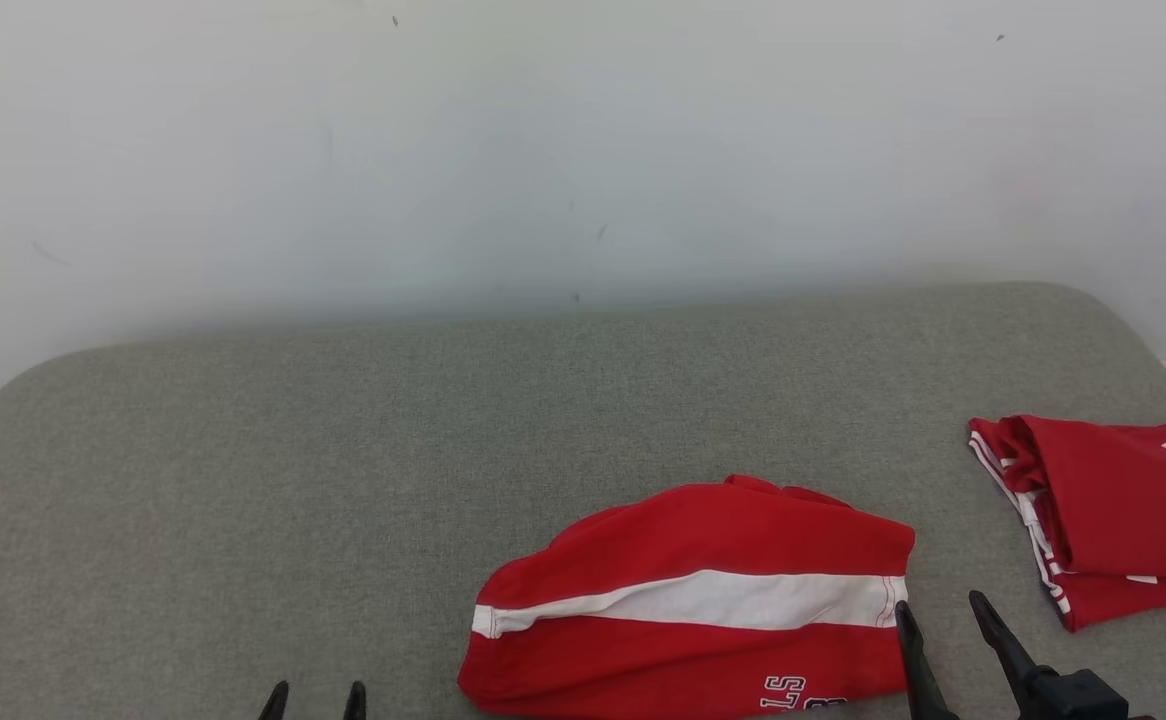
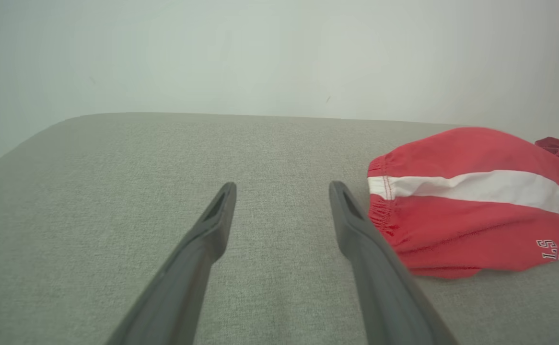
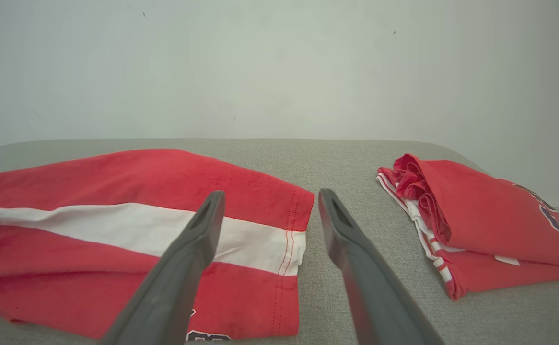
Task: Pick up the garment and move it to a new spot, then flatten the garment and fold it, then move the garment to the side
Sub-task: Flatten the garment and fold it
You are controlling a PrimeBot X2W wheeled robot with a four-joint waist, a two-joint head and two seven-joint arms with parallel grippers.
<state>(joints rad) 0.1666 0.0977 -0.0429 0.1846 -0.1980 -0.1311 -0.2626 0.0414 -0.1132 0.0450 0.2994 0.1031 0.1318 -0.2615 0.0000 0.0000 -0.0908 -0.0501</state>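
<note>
Left gripper [image 1: 313, 702]: at the near edge of the fabric-covered worktop [image 1: 243, 450], jaws spread and empty, well left of the cloth.
Right gripper [image 1: 940, 603]: jaws parted, holding nothing, straddling the garment's hemmed right end, probably lined up to pinch that hem.
Garment [image 1: 703, 540]: red shorts with a white stripe, bunched at the near edge, right of centre.
Folded red item [image 1: 1113, 500]: right edge, apart, likely already set aside.

Grey cushion [image 1: 243, 450] bare across left and centre of head view: free passage. Obstacles: red striped garment [image 1: 703, 590] lower centre, folded red garment [image 1: 1113, 510] lower right; open strip between them. Wall [image 1: 543, 150] closes the top.
</note>
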